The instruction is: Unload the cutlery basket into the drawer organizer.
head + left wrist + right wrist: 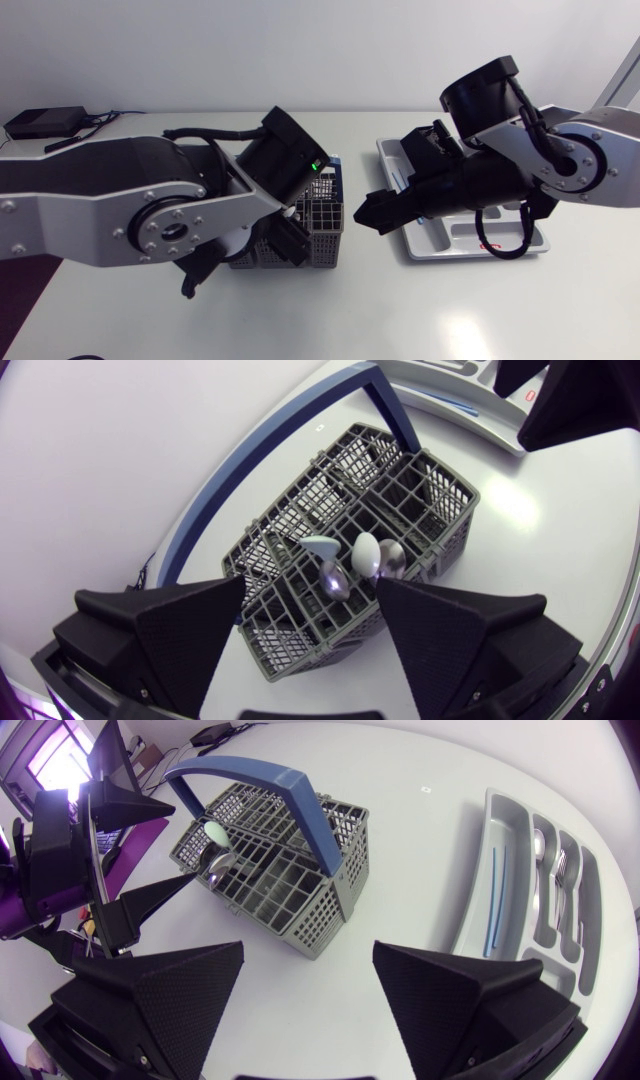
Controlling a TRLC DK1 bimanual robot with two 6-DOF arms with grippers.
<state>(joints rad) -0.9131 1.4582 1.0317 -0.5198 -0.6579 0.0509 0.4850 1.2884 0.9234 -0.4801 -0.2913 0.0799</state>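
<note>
The grey wire cutlery basket point(325, 225) with a blue handle point(290, 790) stands at mid-table. Four spoons point(352, 565) stand upright in one of its compartments, bowls up, one of them white point(215, 833). My left gripper point(310, 630) hangs open just above the basket, its fingers on either side of the spoons without touching them; in the head view the left gripper point(250, 255) covers most of the basket. My right gripper point(310, 990) is open and empty over bare table between the basket and the grey drawer organizer point(505, 820); the head view shows the right gripper point(395, 185) at the organizer's point(465, 235) near end.
The organizer holds two blue sticks point(497, 900) in one slot and several metal forks and spoons point(560, 895) in the neighbouring slots. A black box point(45, 122) with cables lies at the table's far left corner.
</note>
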